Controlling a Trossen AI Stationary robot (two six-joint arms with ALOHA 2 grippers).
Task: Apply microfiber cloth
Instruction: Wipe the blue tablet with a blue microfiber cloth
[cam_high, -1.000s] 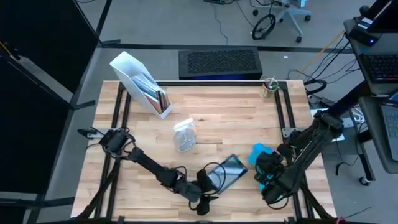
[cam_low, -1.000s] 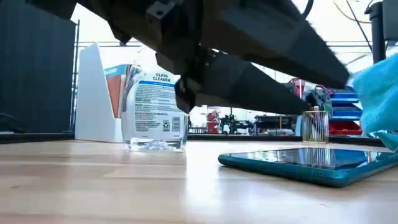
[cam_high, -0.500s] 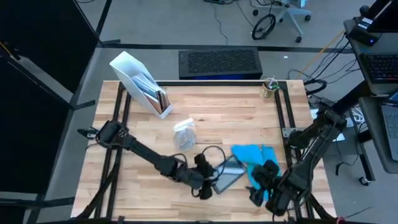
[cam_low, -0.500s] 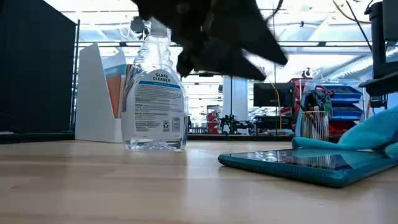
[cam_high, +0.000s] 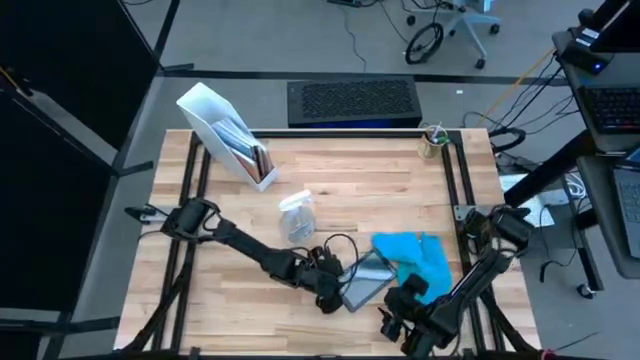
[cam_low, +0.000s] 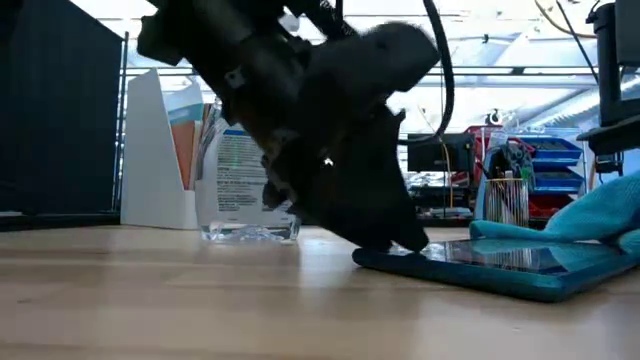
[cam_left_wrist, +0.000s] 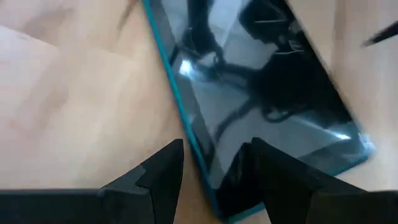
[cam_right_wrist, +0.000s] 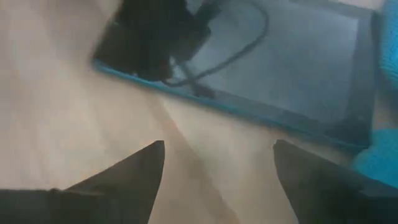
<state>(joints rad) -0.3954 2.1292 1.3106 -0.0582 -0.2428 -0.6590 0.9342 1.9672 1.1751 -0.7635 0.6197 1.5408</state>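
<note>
The sky-blue microfiber cloth (cam_high: 412, 255) lies crumpled, its near-left part draped over the far-right end of the teal-edged tablet (cam_high: 362, 283), the rest on the wood. The tablet lies flat on the table. My left gripper (cam_high: 332, 292) is open at the tablet's left side; in the left wrist view its fingers stand astride the tablet's teal long edge (cam_left_wrist: 186, 118). My right gripper (cam_high: 392, 322) is open near the table's front edge, just near of the tablet (cam_right_wrist: 267, 74), with nothing between its fingers. The cloth (cam_low: 600, 215) shows at the tablet's right end in the low view. My left gripper comes down slanting from the table's left onto the tablet's left end (cam_low: 400, 250), one finger (cam_left_wrist: 273, 174) over the screen and the other (cam_left_wrist: 163, 177) over the wood. Whether a finger touches the tablet, I cannot tell.
A clear glass-cleaner spray bottle (cam_high: 296, 218) stands just beyond the tablet. A white file holder (cam_high: 225, 135) stands at the far left, a pen cup (cam_high: 432, 142) at the far right corner. Bare wood lies at the near left.
My right gripper has let go of the cloth and drawn back toward the table's near edge and leftward. The cloth, held up a second ago, now lies over the tablet's right end. My left gripper has come down from above the tablet's left end.
</note>
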